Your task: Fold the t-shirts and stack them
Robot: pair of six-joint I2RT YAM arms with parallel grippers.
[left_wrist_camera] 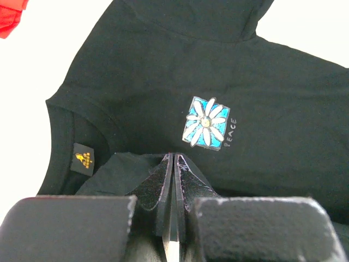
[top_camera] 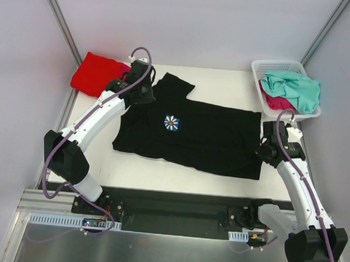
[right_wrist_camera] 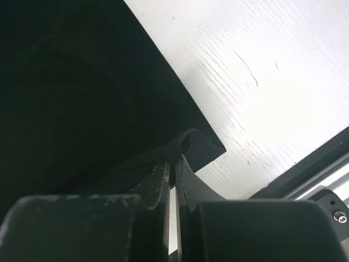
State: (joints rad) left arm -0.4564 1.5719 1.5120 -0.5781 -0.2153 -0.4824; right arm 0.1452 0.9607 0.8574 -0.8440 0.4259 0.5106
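Lying flat across the white table (top_camera: 160,173), black t-shirt (top_camera: 210,142), daisy print (top_camera: 172,123) up. Clamped tight on a raised fold by the collar: left gripper (left_wrist_camera: 173,159). Clamped tight on a curled bit of the shirt's edge near a corner: right gripper (right_wrist_camera: 173,161). Far-left table corner: red t-shirt (top_camera: 95,72). Far right: white basket (top_camera: 274,66) holding teal t-shirt (top_camera: 297,88) piled over magenta t-shirt (top_camera: 278,103)

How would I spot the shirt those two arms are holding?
Look at the white table: spread across its middle is the black t-shirt. Unlike the red shirt at the far left corner and those in the basket, it carries a small daisy print.
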